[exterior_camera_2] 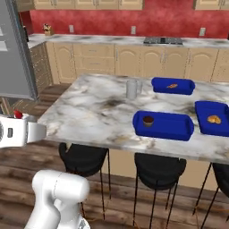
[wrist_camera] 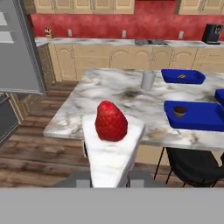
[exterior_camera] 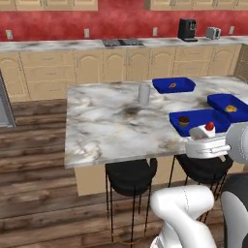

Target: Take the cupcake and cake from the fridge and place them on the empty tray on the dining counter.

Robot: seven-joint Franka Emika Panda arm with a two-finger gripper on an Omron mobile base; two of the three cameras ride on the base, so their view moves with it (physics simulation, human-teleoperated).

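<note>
My gripper (exterior_camera: 204,138) is shut on the cake (wrist_camera: 111,144), a pale wedge with a red berry on top (exterior_camera: 209,127). In the hand view the cake stands upright between the fingers. I hold it just off the near edge of the dining counter (exterior_camera: 111,126). The dark cupcake (exterior_camera: 183,120) sits in the left end of a blue tray (exterior_camera: 209,117) on that counter, a little beyond the cake. From the right base view, the cupcake (exterior_camera_2: 148,120) and its tray (exterior_camera_2: 174,126) lie well right of the hand (exterior_camera_2: 15,130). The grey fridge (exterior_camera_2: 15,53) stands at the left.
Two more blue trays (exterior_camera: 173,85) (exterior_camera: 230,107) with orange-brown food lie farther back and right. A grey cup (exterior_camera: 144,94) stands mid-counter. Black stools (exterior_camera: 131,177) (exterior_camera: 202,167) sit under the near edge. Beige cabinets and a wall counter run behind.
</note>
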